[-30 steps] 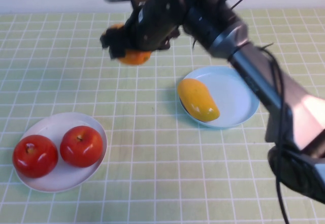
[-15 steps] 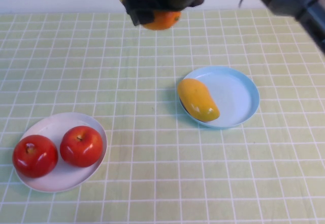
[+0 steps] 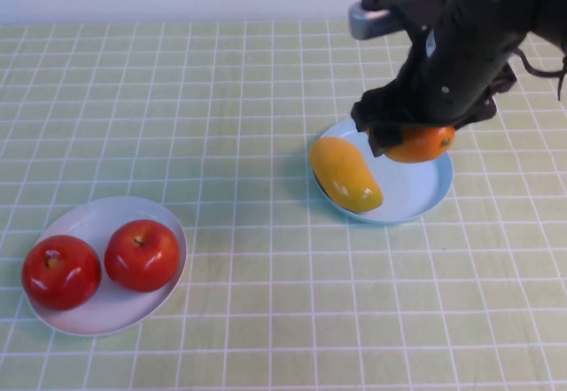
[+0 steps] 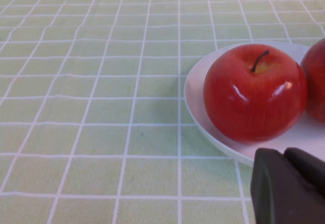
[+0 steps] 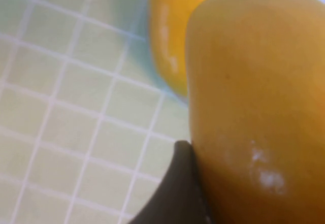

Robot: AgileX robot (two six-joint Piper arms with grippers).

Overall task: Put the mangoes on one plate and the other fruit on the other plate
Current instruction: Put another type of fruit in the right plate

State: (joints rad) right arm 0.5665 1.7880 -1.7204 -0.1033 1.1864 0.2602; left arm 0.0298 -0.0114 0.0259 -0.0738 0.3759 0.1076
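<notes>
High view: a second ago my right gripper [image 3: 409,136] hung over the far middle of the counter [image 3: 266,98] with the orange mango [image 3: 420,144]; half a second ago it was up at the far edge. Now it has come across and down over the blue plate [image 3: 425,191], its jaws set wide around that mango. I cannot tell whether the fruit touches the plate. The yellow mango [image 3: 345,174] has not moved; it lies on the plate's nine o'clock rim, overhanging slightly. The two apples [image 3: 142,254] sit as before, side by side on the white plate [image 3: 93,222] at about eight o'clock on the counter.

Left wrist view: the left gripper [image 4: 287,186] is a dark shape just beside the white plate's [image 4: 203,89] rim, jaws closed on nothing. One glossy red apple [image 4: 254,92] with a dark stem fills the plate's left side; a sliver of the second shows beyond.

Right wrist view: the orange mango [image 5: 259,107] fills most of the view, smooth, deep orange-yellow, a dark finger [image 5: 177,188] pressed against its skin. The yellow mango [image 5: 175,31] lies just behind, on the blue rim.
</notes>
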